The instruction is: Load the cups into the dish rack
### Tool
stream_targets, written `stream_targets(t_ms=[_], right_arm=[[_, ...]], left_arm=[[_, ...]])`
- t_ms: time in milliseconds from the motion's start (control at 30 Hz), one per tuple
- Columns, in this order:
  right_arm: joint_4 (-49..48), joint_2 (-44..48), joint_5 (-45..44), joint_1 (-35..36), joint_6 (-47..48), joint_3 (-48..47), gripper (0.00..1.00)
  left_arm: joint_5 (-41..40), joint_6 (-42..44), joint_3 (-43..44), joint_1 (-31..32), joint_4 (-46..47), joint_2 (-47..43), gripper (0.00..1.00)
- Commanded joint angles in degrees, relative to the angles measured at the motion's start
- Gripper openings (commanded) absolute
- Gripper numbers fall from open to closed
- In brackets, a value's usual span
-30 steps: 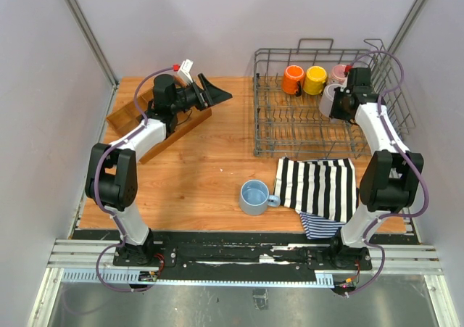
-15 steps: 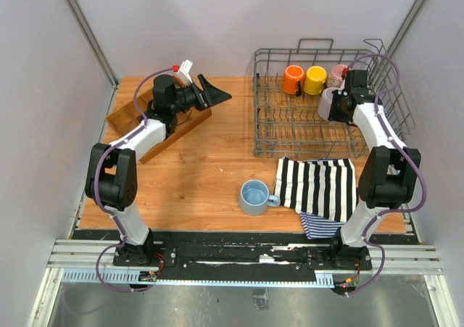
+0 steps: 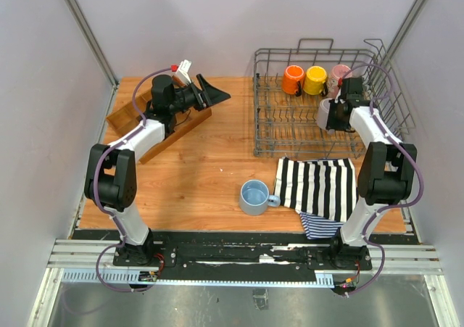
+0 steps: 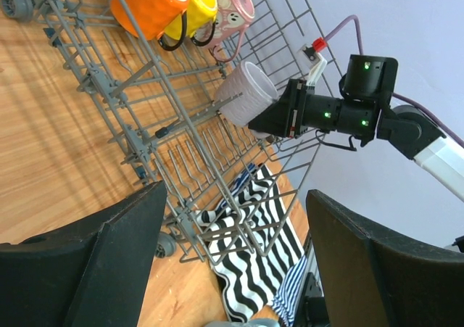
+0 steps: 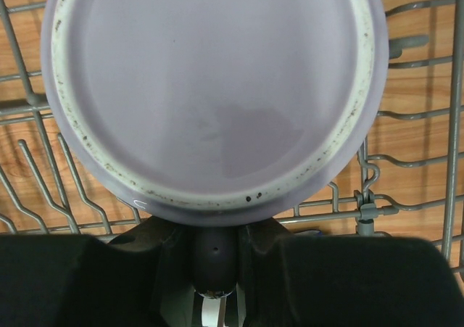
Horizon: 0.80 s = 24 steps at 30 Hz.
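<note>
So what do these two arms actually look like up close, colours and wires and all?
The left arm and right arm match: white links between chunky black joints, with a thin purple cable looping along each. The left gripper and right gripper are black, with two broad wedge-shaped fingers. The right wrist shows small green lights and a white tag with a red tip.

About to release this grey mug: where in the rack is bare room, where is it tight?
Bare: front rows of the dish rack, bordered by the striped towel, and its left side. Crowded: the back row, where orange mug, yellow mug and pink mug sit side by side.
</note>
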State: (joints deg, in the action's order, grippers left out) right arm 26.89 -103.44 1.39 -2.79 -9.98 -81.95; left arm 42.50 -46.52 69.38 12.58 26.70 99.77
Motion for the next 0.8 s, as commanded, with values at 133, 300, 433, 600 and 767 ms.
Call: stream_targets(t_ms=[133, 300, 433, 600, 767], right_arm=[[-4.77, 0.23, -2.29, 0.59, 1.58, 2.44, 0.01], [-4.89, 0.34, -3.33, 0.59, 1.86, 4.31, 0.02], [-4.84, 0.75, -4.25, 0.68, 1.94, 5.73, 0.16], [-4.75, 1.6, -5.08, 0.76, 1.98, 7.01, 0.2], [-4.35, 2.19, -6.32, 1.01, 2.31, 8.03, 0.32]], left_arm=[[0.28, 1.25, -1.08, -0.72, 0.11, -2.81, 0.82], [0.24, 1.34, -1.59, -0.71, 0.03, -3.14, 0.82], [0.3, 1.7, -1.89, -0.71, -0.54, -3.45, 0.82], [0.15, 2.14, -3.29, -0.71, -1.01, -4.17, 0.82], [0.14, 2.4, -4.57, -0.72, -1.19, -5.1, 0.82]])
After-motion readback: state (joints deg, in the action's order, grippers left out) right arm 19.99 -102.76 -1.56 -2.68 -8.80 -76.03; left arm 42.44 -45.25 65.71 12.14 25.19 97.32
